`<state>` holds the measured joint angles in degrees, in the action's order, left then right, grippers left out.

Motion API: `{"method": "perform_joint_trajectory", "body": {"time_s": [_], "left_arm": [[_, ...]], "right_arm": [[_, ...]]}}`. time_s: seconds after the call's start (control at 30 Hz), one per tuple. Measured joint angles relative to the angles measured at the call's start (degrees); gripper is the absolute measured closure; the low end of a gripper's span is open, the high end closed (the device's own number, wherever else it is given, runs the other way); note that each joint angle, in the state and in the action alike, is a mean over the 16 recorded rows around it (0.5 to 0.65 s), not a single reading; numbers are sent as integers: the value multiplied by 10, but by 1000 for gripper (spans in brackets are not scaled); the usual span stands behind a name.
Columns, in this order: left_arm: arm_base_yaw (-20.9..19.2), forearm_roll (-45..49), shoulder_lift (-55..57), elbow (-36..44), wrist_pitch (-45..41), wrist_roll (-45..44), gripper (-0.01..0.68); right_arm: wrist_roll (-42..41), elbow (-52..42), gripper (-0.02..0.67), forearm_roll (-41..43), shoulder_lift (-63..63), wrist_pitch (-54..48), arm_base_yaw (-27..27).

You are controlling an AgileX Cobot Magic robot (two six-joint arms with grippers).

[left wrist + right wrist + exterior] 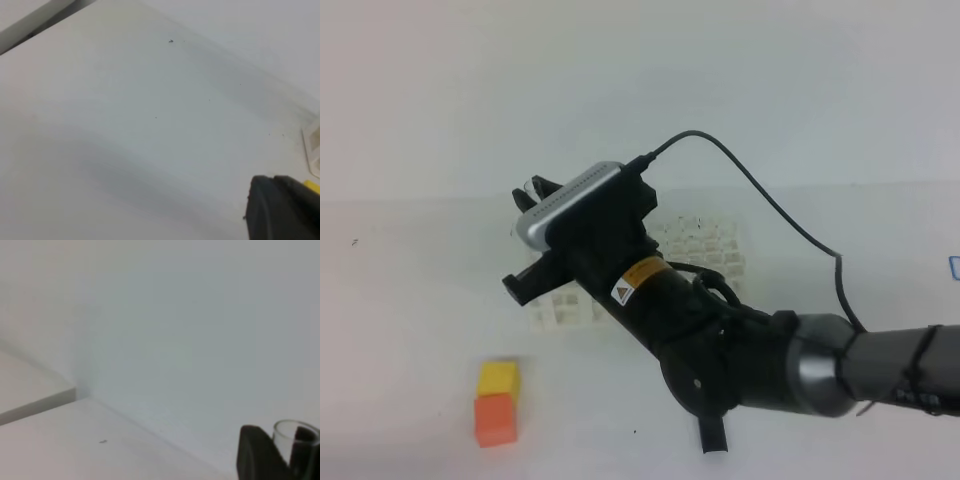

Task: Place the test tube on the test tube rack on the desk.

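Tube [296, 437] in right hand [280, 452]: wrist view only.

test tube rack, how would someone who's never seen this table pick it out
Start at the big black right arm reaching across the middle of the white desk in the high view. The test tube rack lies right under and behind its wrist, partly hidden. It is a white grid of small square holes, unlike the solid yellow block and orange block at lower left.

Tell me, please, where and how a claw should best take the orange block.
Probably from above, pinching its left and right faces: the orange block is a small cube, and the yellow block seems to abut its far side.
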<state>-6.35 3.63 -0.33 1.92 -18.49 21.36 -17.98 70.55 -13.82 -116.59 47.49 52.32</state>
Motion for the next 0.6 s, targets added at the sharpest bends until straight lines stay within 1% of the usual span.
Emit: {"method": "perform_joint_trajectory", "body": {"time_s": [0.27, 0.6], "left_arm": [[0, 0, 0, 0, 0, 0, 673], [0, 0, 0, 0, 0, 0, 673]], "right_arm": [[-17, 48, 527, -18, -39, -2, -17], [0, 58, 527, -2, -66, 2, -23]]}}
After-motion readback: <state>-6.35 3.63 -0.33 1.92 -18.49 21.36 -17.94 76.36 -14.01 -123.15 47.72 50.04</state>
